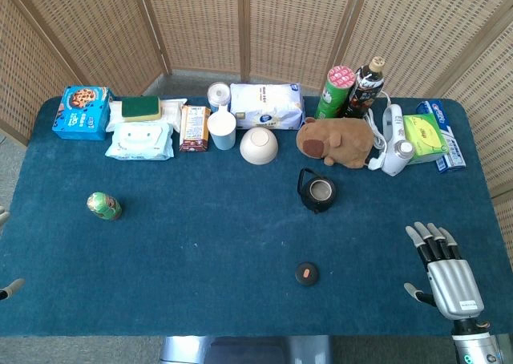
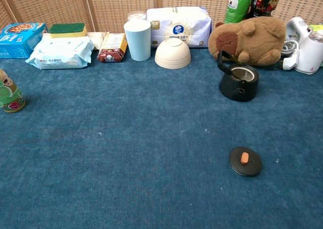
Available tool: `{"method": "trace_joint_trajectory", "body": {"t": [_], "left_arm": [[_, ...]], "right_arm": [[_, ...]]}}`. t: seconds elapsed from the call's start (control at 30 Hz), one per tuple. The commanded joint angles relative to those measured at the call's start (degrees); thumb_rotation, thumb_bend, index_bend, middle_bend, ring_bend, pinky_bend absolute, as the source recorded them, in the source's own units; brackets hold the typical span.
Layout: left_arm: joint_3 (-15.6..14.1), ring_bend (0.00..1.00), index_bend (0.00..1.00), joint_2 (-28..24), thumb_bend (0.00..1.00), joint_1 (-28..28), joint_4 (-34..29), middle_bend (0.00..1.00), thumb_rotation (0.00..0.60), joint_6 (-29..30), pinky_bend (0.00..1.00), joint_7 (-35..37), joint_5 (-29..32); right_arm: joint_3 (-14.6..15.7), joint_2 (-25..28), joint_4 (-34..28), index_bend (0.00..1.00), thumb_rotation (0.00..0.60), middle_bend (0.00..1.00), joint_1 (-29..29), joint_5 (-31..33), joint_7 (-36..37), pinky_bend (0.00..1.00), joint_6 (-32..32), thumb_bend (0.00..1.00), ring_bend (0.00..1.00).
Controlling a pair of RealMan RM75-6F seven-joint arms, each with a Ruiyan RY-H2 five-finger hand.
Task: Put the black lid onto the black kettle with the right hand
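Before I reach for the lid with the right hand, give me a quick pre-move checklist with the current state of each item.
1. Right hand free: ok, fingers apart, holding nothing, at the table's near right edge.
2. Black lid reachable: ok, lying flat on the blue cloth with its orange knob up, nothing touching it.
3. Black kettle ready: ok, upright, mouth uncovered, handle raised.
4. Room around the kettle: not ok, the capybara plush sits close behind it.
5. Path from hand to lid: ok, only bare cloth between them.
6. Left hand out of the way: ok, only grey tips show at the head view's left edge.
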State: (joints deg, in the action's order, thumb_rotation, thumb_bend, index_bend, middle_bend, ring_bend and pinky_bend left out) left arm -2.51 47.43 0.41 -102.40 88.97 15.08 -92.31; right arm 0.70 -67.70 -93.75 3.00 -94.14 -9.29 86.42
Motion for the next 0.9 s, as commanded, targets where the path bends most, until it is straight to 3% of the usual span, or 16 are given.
{"method": "trace_joint_trajectory", "body": {"t": [0.03,0.4,0.7,0.9], "left_arm": [[0.0,0.00,0.00,0.0,0.12,0.0,0.0,0.00,0.600,0.0,0.04,-0.1,0.0],[0.1,0.00,0.00,-0.1,0.12,0.1,0.0,0.00,0.600,0.2,0.04,0.5,0.4],[0.5,0.00,0.00,-0.2,0.12,-0.4,-0.5,0.00,0.600,-0.9,0.04,0.3,1.6],[0.6,0.00,0.00,-0.2,0.12,-0.5,-0.6,0.00,0.600,-1.4,0.04,0.1,2.2]], "right_arm": [[0.2,0.3,-0.4,0.00,0.600,0.05,0.1,0.2,-0.7,0.00,-0.6,0.07,0.03],[1.5,0.6,-2.1,0.00,0.600,0.02,1.7,0.0,-2.2,0.00,-5.1,0.07,0.00],[2.5,0.6,-7.4,0.05,0.600,0.01,9.0,0.5,-2.6,0.00,-19.0,0.06,0.00],[1.5,-1.0,-10.0,0.10,0.600,0.01,14.3,3.1,-1.4,0.00,-27.6,0.07,0.00]]}}
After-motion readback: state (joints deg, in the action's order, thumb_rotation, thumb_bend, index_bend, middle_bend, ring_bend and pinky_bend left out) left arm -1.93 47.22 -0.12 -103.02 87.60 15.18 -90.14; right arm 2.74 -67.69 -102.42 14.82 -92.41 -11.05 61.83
